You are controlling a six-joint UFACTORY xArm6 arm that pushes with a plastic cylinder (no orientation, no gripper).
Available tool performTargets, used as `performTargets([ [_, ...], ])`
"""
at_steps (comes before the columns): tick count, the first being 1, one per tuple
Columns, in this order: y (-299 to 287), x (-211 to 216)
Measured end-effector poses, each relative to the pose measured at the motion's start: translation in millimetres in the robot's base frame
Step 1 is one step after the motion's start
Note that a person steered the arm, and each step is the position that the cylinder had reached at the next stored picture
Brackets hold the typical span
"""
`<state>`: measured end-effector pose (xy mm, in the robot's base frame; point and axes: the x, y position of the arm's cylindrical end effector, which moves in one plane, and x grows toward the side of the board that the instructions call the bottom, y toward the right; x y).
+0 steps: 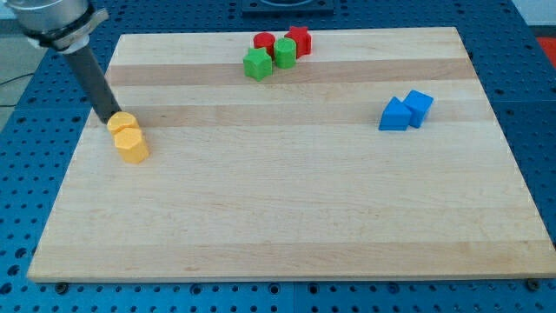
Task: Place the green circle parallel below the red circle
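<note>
The green circle [285, 52] sits near the view's top middle of the wooden board [287, 217]. The red circle [264, 43] lies just to its upper left. A green star-like block [257, 64] is to the lower left of the green circle, and a red star-like block [300, 40] is to its upper right. All four are bunched together. My tip [112, 120] is far off at the view's left, touching the top edge of two yellow blocks.
Two yellow blocks, one upper [122, 123] and one lower [132, 146], sit together at the view's left. Two blue blocks, one left [394, 115] and one right [418, 107], sit together at the view's right. The board rests on a blue perforated table.
</note>
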<state>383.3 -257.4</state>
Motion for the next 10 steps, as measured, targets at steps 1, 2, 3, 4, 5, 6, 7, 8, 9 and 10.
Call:
performTargets([
  [1,7.5,22.5],
  [2,13.8,44.2],
  [3,13.8,64.2],
  [4,13.3,59.3],
  [5,-13.3,46.9],
  [6,-46.2,39.0],
  [7,-46.2,39.0],
  [8,-30.3,53.6],
  [9,-16.0,92.5],
  [10,62.0,85.0],
])
